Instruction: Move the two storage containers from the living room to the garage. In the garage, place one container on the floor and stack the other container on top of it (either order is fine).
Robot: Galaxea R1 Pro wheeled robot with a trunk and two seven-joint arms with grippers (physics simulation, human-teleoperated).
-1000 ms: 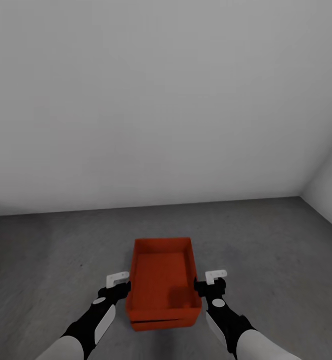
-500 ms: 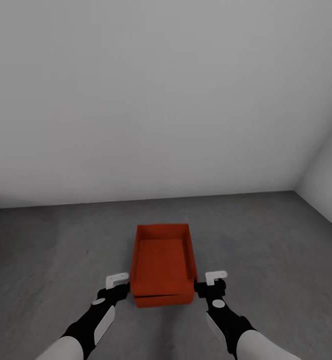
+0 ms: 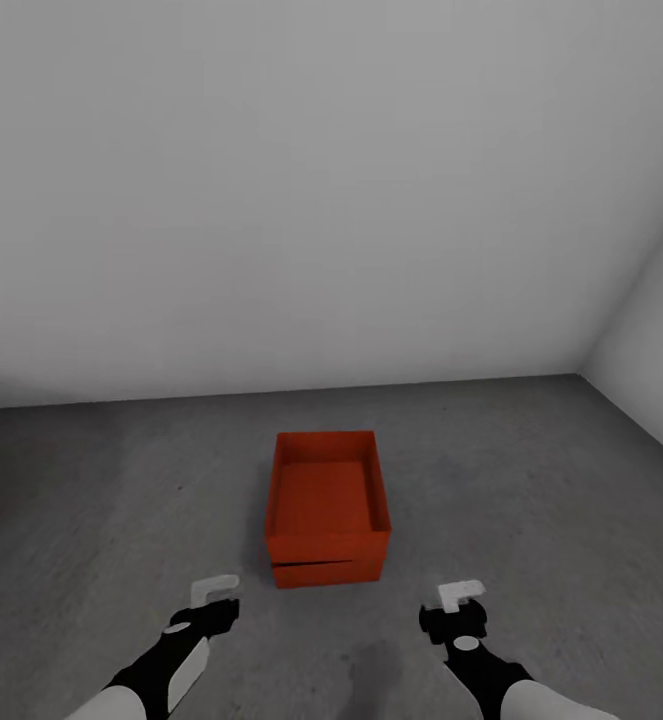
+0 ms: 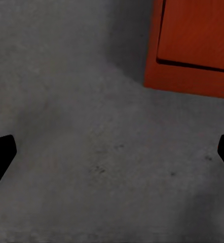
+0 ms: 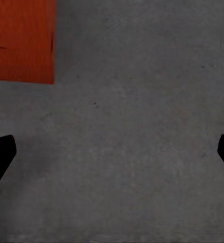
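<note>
Two storage containers [image 3: 325, 510], orange-red and open-topped, sit stacked one on the other on the dark grey concrete floor [image 3: 531, 520] of the garage, a short way out from a plain white wall [image 3: 321, 200]. Nearer the robot, the left gripper [image 3: 214, 598] and right gripper [image 3: 458, 607] hang on either side, apart from the stack, each with jaws spread wide and holding nothing.
</note>
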